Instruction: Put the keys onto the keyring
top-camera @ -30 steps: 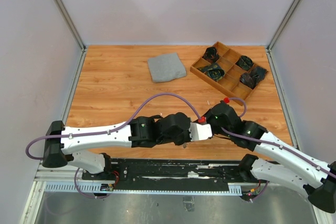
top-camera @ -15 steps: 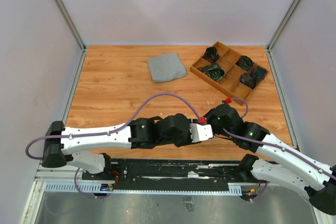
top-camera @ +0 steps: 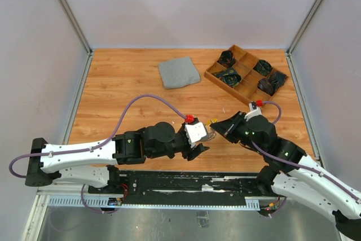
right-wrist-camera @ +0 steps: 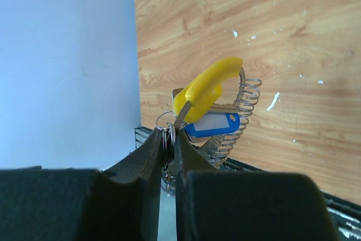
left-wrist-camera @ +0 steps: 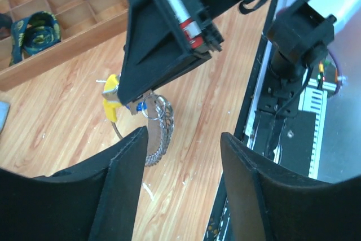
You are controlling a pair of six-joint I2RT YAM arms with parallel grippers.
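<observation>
While the right gripper point(right-wrist-camera: 170, 137) pinches the yellow plastic-headed metal key point(right-wrist-camera: 206, 88), the open-jawed left gripper point(left-wrist-camera: 183, 139) should steady the dangling silvery coiled wire keyring point(left-wrist-camera: 161, 142) before threading.

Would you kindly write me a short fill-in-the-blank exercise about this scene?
1. The key in the right end effector has a ___ head.
2. The left end effector is ___, holding nothing.
3. In the top view, the cloth lies to the ___ of the tray.
Missing words: yellow; open; left.
</observation>
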